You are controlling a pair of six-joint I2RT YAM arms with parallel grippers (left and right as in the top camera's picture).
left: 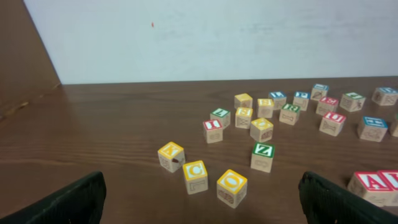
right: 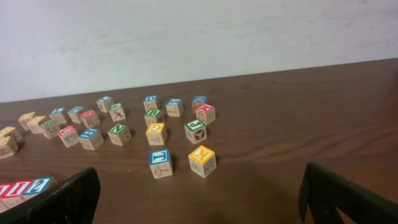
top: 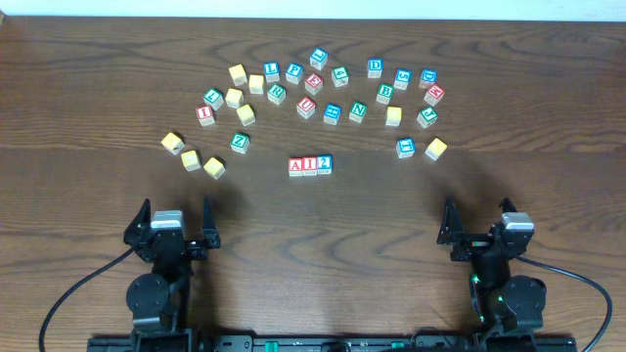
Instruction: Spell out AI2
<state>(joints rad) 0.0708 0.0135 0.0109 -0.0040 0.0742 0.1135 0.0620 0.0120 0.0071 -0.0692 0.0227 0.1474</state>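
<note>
Three touching blocks, A cube [top: 296, 166], I cube [top: 310, 165], 2 cube [top: 325, 163], abut to read as a word; left gripper [top: 176, 211] and right gripper [top: 478, 212] gape empty.

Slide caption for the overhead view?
AI2 cubes lined up; other blocks scattered beyond; left gripper and right gripper open, touching nothing.

I am looking over a dark wooden table [top: 88, 108], its grain showing under a slight sheen. The AI2 cubes [top: 310, 165] are showing pale, smooth wood with painted faces. My left fingers [left: 65, 202] are looking matt black.
</note>
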